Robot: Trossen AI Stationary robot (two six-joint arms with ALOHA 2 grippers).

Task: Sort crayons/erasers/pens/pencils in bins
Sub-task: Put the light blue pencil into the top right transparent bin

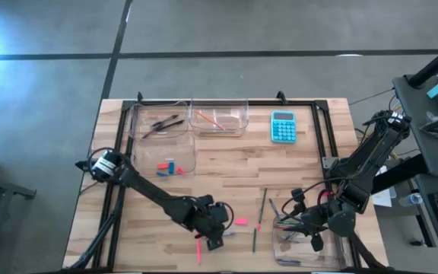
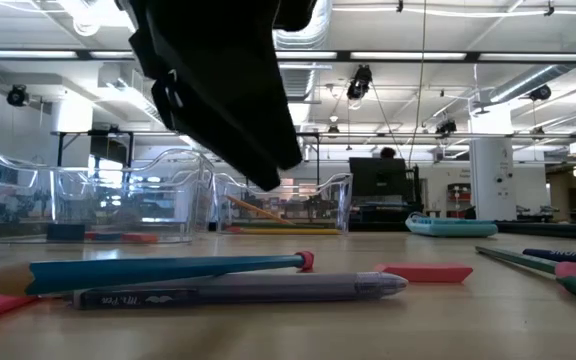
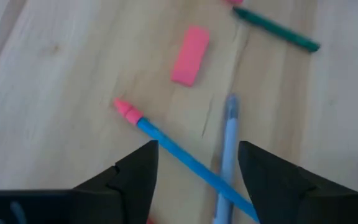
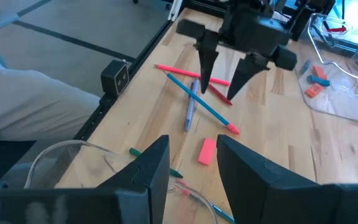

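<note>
Pink eraser block (image 3: 190, 55) lies on wooden table (image 3: 55, 93), near blue pencil (image 3: 185, 158). Pencil crosses light-blue pen (image 3: 227, 155). Left gripper (image 3: 197, 168) hovers above that crossing.

the desk (image 1: 226, 164) is pale wood planking with a smooth matt finish. the bins (image 1: 164, 148) are clear glossy plastic. a pink eraser (image 3: 190, 55) looks matt and rubbery. the left gripper (image 3: 197, 165) has matt black plastic fingers (image 3: 138, 168). the calculator (image 1: 283, 126) is turquoise plastic.
</note>
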